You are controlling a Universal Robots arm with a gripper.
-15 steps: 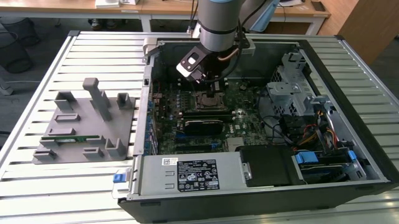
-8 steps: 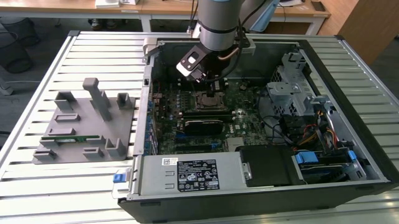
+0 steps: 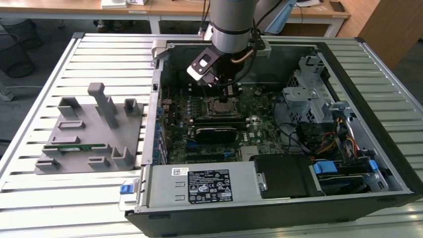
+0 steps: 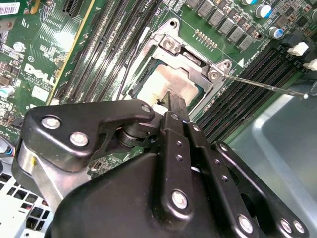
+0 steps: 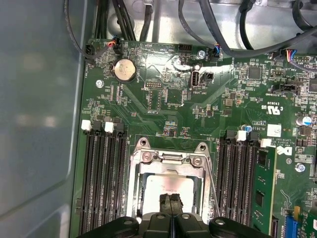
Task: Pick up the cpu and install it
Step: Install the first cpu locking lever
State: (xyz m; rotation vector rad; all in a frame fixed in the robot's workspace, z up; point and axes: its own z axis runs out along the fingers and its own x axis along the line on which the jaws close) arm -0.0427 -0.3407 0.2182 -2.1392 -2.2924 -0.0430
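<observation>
Standing over the socket (image 5: 166, 157), gripper (image 5: 171, 202) fingers pressed together, tips at the cpu (image 5: 152, 188) lying flat inside

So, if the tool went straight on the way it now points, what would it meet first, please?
The cpu, lying in the socket. In the first wrist view the tool points at its silvery top and looks at or just above it, though depth is unclear.

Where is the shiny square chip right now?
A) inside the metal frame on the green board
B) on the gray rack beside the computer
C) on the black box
A: the cpu lies inside the metal frame on the green board, under the gripper.
</observation>
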